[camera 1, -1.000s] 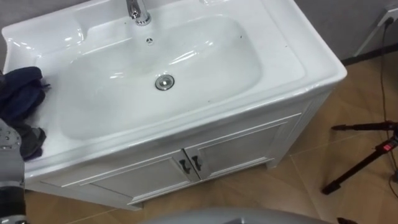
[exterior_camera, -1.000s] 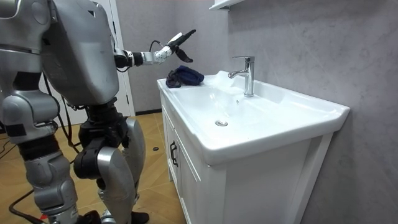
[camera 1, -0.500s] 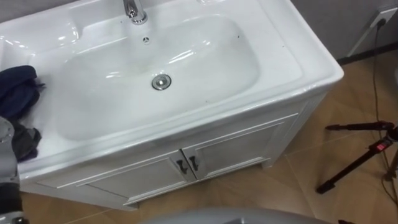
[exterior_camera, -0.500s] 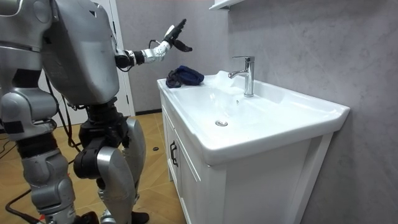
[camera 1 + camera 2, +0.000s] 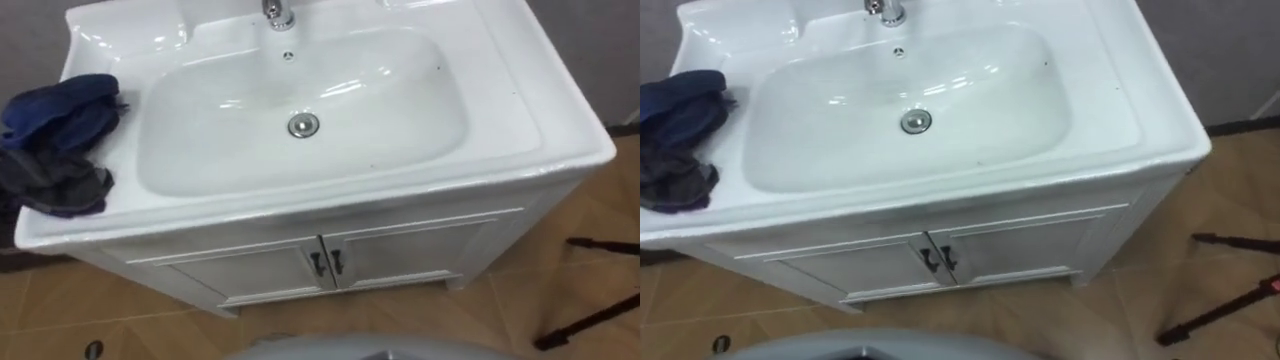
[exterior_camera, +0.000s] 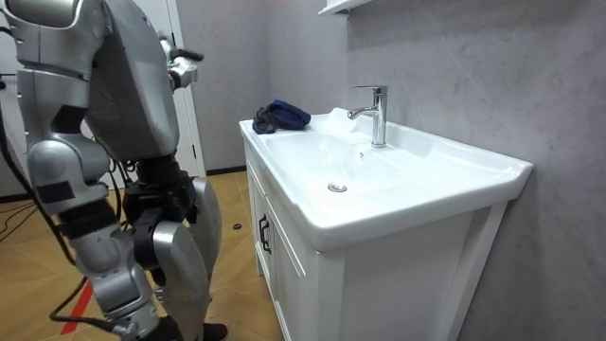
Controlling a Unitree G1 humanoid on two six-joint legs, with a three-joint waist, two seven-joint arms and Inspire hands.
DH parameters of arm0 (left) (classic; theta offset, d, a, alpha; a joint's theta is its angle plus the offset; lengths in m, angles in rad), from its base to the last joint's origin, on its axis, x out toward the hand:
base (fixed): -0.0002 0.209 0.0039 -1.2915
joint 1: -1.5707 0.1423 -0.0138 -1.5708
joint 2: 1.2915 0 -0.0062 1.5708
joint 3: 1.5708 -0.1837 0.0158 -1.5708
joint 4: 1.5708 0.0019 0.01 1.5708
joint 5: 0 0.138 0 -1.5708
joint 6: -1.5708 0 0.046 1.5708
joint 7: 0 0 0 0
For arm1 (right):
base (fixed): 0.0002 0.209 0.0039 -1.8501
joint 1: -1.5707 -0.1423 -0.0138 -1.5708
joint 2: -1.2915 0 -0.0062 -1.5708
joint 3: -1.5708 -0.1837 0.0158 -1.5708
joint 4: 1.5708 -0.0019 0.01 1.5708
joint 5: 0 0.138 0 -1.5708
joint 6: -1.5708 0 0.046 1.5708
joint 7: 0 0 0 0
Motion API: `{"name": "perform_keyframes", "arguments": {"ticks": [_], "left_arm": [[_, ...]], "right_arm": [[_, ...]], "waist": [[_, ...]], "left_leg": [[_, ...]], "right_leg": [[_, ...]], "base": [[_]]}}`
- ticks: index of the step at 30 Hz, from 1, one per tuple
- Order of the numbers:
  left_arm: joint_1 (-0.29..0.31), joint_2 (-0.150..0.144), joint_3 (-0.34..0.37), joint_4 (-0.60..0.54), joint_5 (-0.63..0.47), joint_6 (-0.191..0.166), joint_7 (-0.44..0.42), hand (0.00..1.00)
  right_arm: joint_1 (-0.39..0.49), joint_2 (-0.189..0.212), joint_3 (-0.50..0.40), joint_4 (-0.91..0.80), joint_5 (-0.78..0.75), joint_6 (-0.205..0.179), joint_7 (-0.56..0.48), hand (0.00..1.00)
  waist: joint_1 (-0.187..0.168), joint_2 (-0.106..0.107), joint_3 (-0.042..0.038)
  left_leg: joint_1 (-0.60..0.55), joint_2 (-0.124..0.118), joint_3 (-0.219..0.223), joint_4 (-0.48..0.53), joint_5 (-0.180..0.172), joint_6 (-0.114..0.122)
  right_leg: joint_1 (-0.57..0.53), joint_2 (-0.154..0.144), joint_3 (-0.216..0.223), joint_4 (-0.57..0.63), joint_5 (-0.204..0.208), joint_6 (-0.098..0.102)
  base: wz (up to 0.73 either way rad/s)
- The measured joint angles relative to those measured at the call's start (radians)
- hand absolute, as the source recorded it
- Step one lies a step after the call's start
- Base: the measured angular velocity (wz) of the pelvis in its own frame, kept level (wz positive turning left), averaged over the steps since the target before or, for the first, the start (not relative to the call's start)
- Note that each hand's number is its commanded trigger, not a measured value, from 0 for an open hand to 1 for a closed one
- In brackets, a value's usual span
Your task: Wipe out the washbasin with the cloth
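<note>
Nearest: cabinet doors (image 5: 325,262) shut under the front rim; tripod legs (image 5: 1230,270) on the floor off to the right. Stands just in front of the cabinet, per the room view.

Left hand (image 6: 189,57) tucked up by the chest, well apart from the sink; can't tell whether its fingers are apart, together or clamped on anything.

Risks from here:
- Cloth (image 5: 60,140) bunched on the left ledge, close to the outer corner. Could slide off to the floor with a sideways nudge or a sloppy grab.
- Looks like two pieces, blue on dark grey. Might lift only one, or drag the other along.
- Glossy rim, likely slick. Could skid under a pressing palm.
- Faucet (image 5: 278,12) at the back centre. Easy to clip on a far sweep.
- Tripod legs a trip hazard on any step to the right.

Basin (image 5: 420,120): white, shiny, no standing water visible, a few tiny dark specks near the right wall; drain (image 5: 303,125) mid-bowl. Fits either cloth parked ahead of wiping or set down after it; can't settle which.
</note>
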Motion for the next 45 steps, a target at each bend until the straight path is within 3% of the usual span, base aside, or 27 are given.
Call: {"name": "perform_keyframes", "arguments": {"ticks": [4,5,6,7,9,13,18,20,24,26,29,34,39,45], "left_arm": [[0.057,-0.005,-0.001,0.078,-0.113,-0.007,0.027,0.0],[0.073,-0.011,0.0,0.117,-0.143,-0.011,0.034,0.0],[0.092,-0.024,0.001,0.149,-0.172,-0.012,0.037,0.0],[0.102,-0.032,-0.001,0.163,-0.189,-0.014,0.036,0.0],[0.139,-0.097,-0.006,0.173,-0.236,-0.014,0.036,0.0],[0.169,-0.177,-0.056,0.223,-0.242,-0.019,0.04,0.0],[0.214,-0.253,-0.267,0.291,-0.254,-0.031,0.026,0.0],[0.233,-0.291,-0.318,0.298,-0.235,-0.032,0.0,0.0],[0.236,-0.354,-0.412,0.421,-0.175,-0.03,-0.071,0.0],[0.235,-0.373,-0.46,0.459,-0.172,-0.026,-0.103,0.0],[0.232,-0.391,-0.535,0.505,-0.172,-0.018,-0.165,0.0],[0.244,-0.396,-0.597,0.546,-0.167,-0.002,-0.276,0.0],[0.237,-0.398,-0.733,0.556,-0.033,0.014,-0.376,0.0],[0.204,-0.401,-0.795,0.568,0.026,0.024,-0.454,0.0]], "right_arm": [[0.012,0.001,0.003,-0.014,-0.005,-0.002,0.0,0.0],[0.014,0.001,0.003,-0.019,-0.006,-0.002,-0.002,0.0],[0.017,0.005,0.003,-0.031,-0.005,-0.001,-0.002,0.0],[0.019,0.008,0.004,-0.034,-0.003,-0.002,-0.002,0.0],[0.033,0.019,0.009,-0.048,0.0,-0.001,0.0,0.0],[0.033,0.031,0.028,-0.044,0.0,0.001,0.003,0.0],[0.029,0.041,0.057,-0.042,-0.002,0.002,0.001,0.0],[0.027,0.049,0.06,-0.045,-0.006,0.005,0.003,0.0],[0.023,0.06,0.061,-0.018,-0.004,0.01,0.002,0.0],[0.012,0.068,0.072,0.009,-0.004,0.011,0.003,0.0],[0.006,0.069,0.083,0.052,-0.004,0.013,0.014,0.0],[-0.009,0.07,0.086,0.063,0.002,0.018,0.023,0.0],[-0.021,0.071,0.139,0.083,-0.014,0.018,0.047,0.0],[-0.046,0.07,0.148,0.082,-0.039,0.017,0.074,0.0]], "waist": [[0.013,-0.016,-0.0009],[0.015,-0.025,0.0031],[0.016,-0.017,-0.0017],[0.015,-0.023,0.0017],[0.015,-0.02,-0.0001],[0.013,-0.024,0.0032],[-0.008,-0.033,-0.0001],[-0.015,-0.04,-0.0008],[-0.041,-0.052,0.0004],[-0.046,-0.058,0.0004],[-0.054,-0.061,0.0012],[-0.081,-0.069,0.0039],[-0.112,-0.089,0.0083],[-0.132,-0.102,0.0109]], "left_leg": [[-0.014,-0.012,0.002,0.003,0.007,0.011],[-0.017,-0.015,0.001,0.003,0.009,0.014],[-0.023,-0.019,-0.004,0.006,0.01,0.016],[-0.023,-0.021,-0.008,0.005,0.011,0.017],[-0.022,-0.028,-0.013,0.004,0.011,0.02],[-0.024,-0.032,-0.03,0.0,0.008,0.029],[-0.029,-0.044,-0.05,0.001,0.011,0.033],[-0.027,-0.044,-0.05,-0.001,0.011,0.034],[-0.01,-0.044,-0.047,-0.006,0.012,0.035],[-0.003,-0.044,-0.048,-0.007,0.011,0.036],[-0.001,-0.043,-0.044,-0.008,0.008,0.039],[0.009,-0.033,-0.024,-0.017,0.006,0.041],[0.01,-0.031,-0.02,-0.021,0.006,0.041],[0.012,-0.029,0.006,-0.026,0.005,0.041]], "right_leg": [[-0.013,-0.017,-0.021,0.031,-0.022,0.009],[-0.017,-0.022,-0.026,0.035,-0.023,0.01],[-0.016,-0.028,-0.035,0.038,-0.024,0.013],[-0.016,-0.03,-0.037,0.038,-0.025,0.014],[-0.018,-0.038,-0.041,0.05,-0.029,0.021],[-0.02,-0.052,-0.066,0.067,-0.034,0.026],[-0.017,-0.061,-0.088,0.064,-0.037,0.03],[-0.013,-0.061,-0.089,0.061,-0.037,0.03],[0.007,-0.061,-0.088,0.047,-0.037,0.032],[0.013,-0.06,-0.084,0.047,-0.038,0.033],[0.013,-0.059,-0.077,0.047,-0.039,0.034],[0.016,-0.056,-0.064,0.047,-0.039,0.034],[0.015,-0.054,-0.059,0.044,-0.038,0.035],[0.002,-0.045,-0.033,0.044,-0.035,0.033]], "base": [[0.3],[0.11],[0.09],[0.09],[0.09],[0.09],[0.13],[0.04],[0.0],[0.0],[-0.05],[-0.08],[-0.01],[-0.14]]}}
